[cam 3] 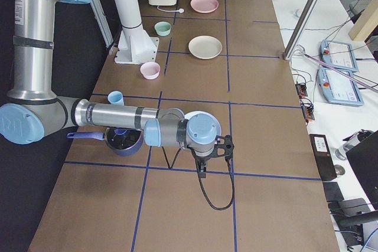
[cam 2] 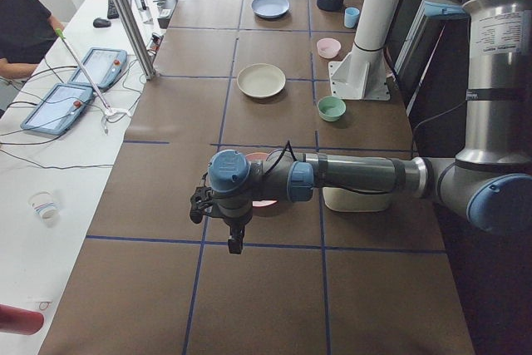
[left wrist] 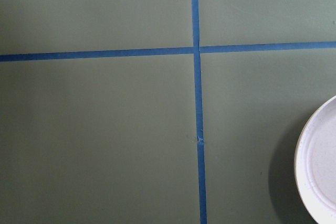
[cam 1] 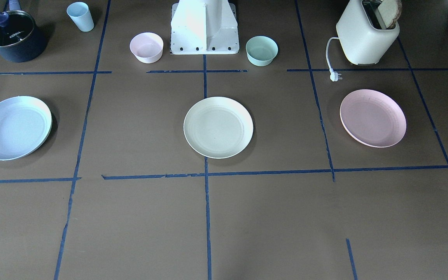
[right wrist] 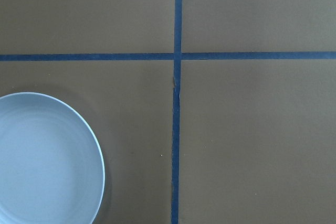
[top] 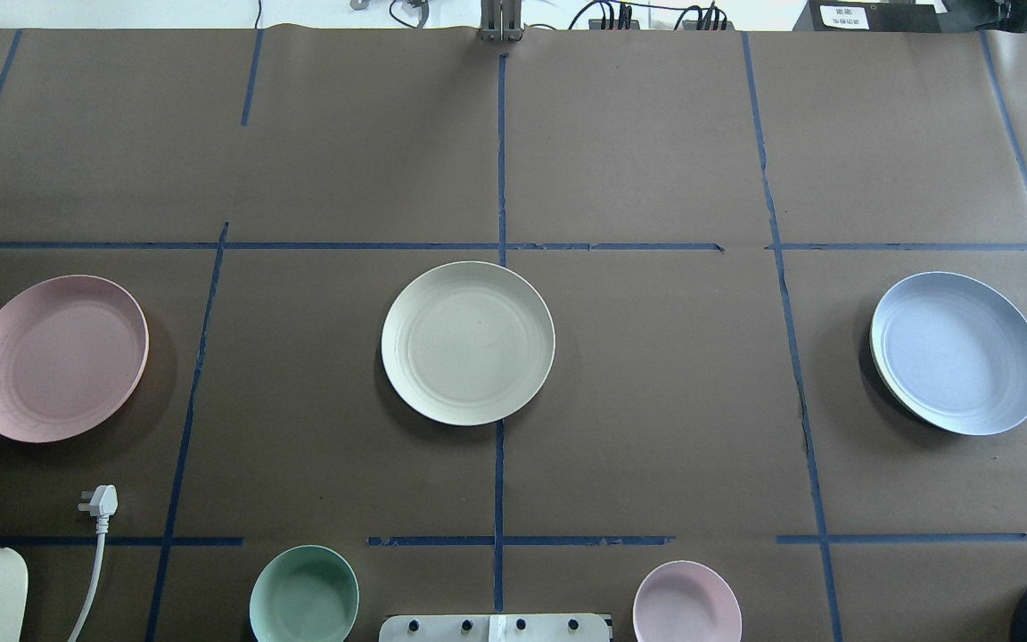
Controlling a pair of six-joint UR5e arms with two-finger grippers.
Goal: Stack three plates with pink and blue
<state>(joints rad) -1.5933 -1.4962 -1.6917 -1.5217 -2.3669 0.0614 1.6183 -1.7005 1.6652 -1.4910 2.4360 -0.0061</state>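
Three plates lie apart in a row on the brown table. The cream plate is in the middle. The pale pink plate is on the robot's left, and its rim shows in the left wrist view. The light blue plate is on the robot's right and shows in the right wrist view. My left gripper hangs above the table beside the pink plate. My right gripper hangs beside the blue plate. Both show only in side views, so I cannot tell whether they are open or shut.
By the robot base stand a small pink bowl and a mint-green bowl. A toaster with its loose plug is near the pink plate. A dark pot and a blue cup are near the blue plate.
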